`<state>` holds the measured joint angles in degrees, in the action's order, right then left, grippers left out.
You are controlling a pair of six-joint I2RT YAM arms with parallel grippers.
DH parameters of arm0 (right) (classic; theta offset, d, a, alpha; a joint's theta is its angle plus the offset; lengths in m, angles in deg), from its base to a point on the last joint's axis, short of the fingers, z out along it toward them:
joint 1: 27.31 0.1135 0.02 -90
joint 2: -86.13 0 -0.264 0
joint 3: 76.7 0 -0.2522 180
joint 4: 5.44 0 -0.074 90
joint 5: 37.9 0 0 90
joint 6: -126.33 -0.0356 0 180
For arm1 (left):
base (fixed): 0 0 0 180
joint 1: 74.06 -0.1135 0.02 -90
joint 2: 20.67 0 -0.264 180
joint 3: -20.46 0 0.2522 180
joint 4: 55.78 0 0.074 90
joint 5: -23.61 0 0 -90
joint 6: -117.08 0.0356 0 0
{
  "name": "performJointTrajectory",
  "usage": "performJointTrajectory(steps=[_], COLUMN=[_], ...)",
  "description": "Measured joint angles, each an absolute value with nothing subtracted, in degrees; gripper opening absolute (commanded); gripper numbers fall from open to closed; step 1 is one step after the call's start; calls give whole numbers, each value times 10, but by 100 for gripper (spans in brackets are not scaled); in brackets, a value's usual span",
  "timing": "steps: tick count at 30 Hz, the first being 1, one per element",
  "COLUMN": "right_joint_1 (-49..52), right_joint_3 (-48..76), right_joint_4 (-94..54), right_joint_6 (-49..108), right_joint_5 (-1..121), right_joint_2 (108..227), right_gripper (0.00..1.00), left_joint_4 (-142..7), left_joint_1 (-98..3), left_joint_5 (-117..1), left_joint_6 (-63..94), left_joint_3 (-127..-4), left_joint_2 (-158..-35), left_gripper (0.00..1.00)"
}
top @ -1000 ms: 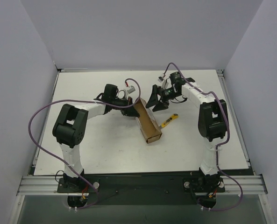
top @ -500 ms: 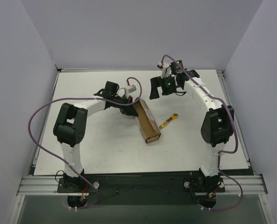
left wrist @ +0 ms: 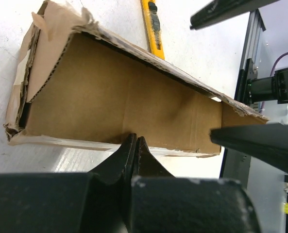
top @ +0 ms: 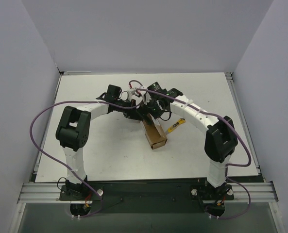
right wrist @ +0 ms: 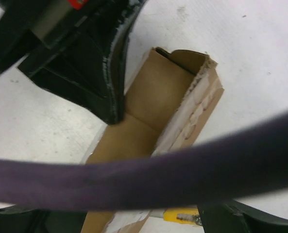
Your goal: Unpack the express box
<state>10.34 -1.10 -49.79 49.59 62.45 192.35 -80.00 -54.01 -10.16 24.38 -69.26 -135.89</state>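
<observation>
The express box (top: 154, 132) lies opened in the middle of the table, a long brown carton with torn taped edges. In the left wrist view its brown flap (left wrist: 124, 102) stands just past my left gripper (left wrist: 134, 139), which is shut with its tips resting against the box's near taped edge. In the top view my left gripper (top: 136, 115) sits at the box's far left side. My right gripper (top: 151, 108) hovers open over the box's far end, jaws spread wide. The right wrist view looks down into the box (right wrist: 153, 92); my right gripper (right wrist: 134, 221) is mostly out of frame.
A yellow-black utility knife (top: 175, 126) lies just right of the box, also seen in the left wrist view (left wrist: 153, 26) and the right wrist view (right wrist: 180, 214). A purple cable (right wrist: 148, 174) crosses the right wrist view. The two grippers are close together.
My right arm has turned its gripper near the box's far end, beside the left gripper. The left gripper and box have barely moved.
</observation>
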Motion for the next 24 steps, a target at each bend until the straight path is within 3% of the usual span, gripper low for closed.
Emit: performJointTrajectory(steps=[1,5,6,11,20,24], right_joint_1=[104,99,95,39,-104,-103], right_joint_3=[-11,-11,-11,-26,-104,-134], right_joint_4=[-498,-498,-499,-505,-553,-562], right_joint_6=[501,514,513,494,438,423], right_joint_5=[609,583,583,611,803,839], right_joint_2=[1928,1932,1932,1932,1932,1932], right_gripper=[76,10,0,0,0,0], left_joint_4=[-797,-786,-785,-792,-852,-899], left_joint_1=[-542,-545,-545,-544,-556,-596], left_joint_5=[-98,-86,-86,-87,-133,-143], left_joint_6=[237,221,218,218,291,321], left_joint_3=[-693,-693,-693,-707,-732,-726], left_joint_2=[-1361,-1370,-1370,-1380,-1401,-1401], left_gripper=[0,0,0,0,0,4])
